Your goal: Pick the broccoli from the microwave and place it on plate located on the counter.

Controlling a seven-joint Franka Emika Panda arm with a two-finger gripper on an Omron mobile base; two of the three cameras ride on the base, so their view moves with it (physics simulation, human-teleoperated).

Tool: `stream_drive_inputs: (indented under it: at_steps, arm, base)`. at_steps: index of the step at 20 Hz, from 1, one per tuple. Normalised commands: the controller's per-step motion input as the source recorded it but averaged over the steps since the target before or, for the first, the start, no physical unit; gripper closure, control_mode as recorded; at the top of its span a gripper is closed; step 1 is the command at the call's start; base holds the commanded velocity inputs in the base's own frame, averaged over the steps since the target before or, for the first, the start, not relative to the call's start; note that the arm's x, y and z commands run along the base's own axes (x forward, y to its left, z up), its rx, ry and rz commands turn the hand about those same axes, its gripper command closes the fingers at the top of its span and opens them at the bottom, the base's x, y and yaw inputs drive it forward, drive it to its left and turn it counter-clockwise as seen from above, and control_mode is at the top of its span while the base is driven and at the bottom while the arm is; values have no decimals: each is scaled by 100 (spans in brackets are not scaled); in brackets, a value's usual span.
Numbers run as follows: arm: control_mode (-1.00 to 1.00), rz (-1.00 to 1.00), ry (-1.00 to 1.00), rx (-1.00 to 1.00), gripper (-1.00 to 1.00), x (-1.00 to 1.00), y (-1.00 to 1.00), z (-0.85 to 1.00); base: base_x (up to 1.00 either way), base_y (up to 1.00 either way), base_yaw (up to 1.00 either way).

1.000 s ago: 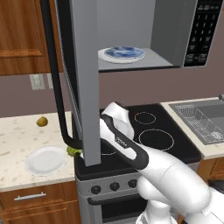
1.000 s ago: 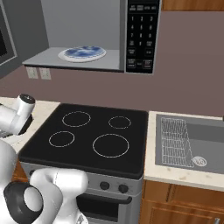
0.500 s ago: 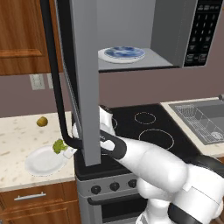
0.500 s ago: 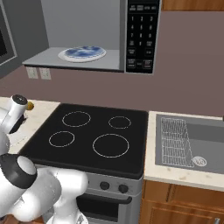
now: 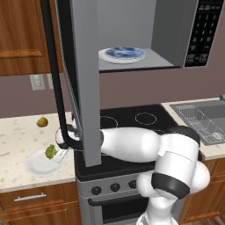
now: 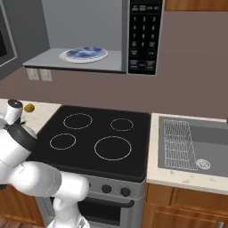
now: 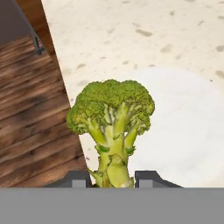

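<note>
In the left base view the broccoli [image 5: 51, 151], a small yellow-green floret, hangs just above the plain white plate [image 5: 38, 167] on the beige counter [image 5: 17, 140]. My gripper [image 5: 58, 154] is shut on its stem, the arm reaching left under the open door of the microwave [image 5: 83, 79]. The hand view shows the broccoli [image 7: 112, 114] upright, with its stem between my two fingertips [image 7: 78, 177]. There the plate [image 7: 188, 131] lies beyond and to the right. Whether the floret touches the plate I cannot tell.
A white plate with blue pattern [image 5: 122, 54] sits inside the microwave. A brownish-yellow ball [image 5: 42, 121] rests on the counter behind the plate. The black stovetop [image 6: 98, 138] lies to the right, then a sink [image 6: 191, 142]. The counter's front edge and wooden floor [image 7: 35, 109] are close.
My arm has swung left from the stove's edge and carried the broccoli out over the white plate, a little lower than before. The microwave door and blue plate have not moved.
</note>
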Motion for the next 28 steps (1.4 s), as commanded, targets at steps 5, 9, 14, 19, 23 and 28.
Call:
stream_drive_inputs:
  at_steps: [5,9,14,19,23,28]
  arm:
    - [-100,-5,-1,-9,100,15,51,-46]
    - [-100,-6,0,0,100,29,33,0]
    - [-100,-2,0,0,100,43,15,-6]
    - [-100,-2,0,-1,100,33,0,-24]
    - [-100,-2,0,-3,100,12,0,-43]
    - [-100,-2,0,-1,100,15,1,-5]
  base:
    - [0,0,0]
    - [0,0,0]
    - [0,0,0]
    - [0,0,0]
    - [0,0,0]
    - [0,0,0]
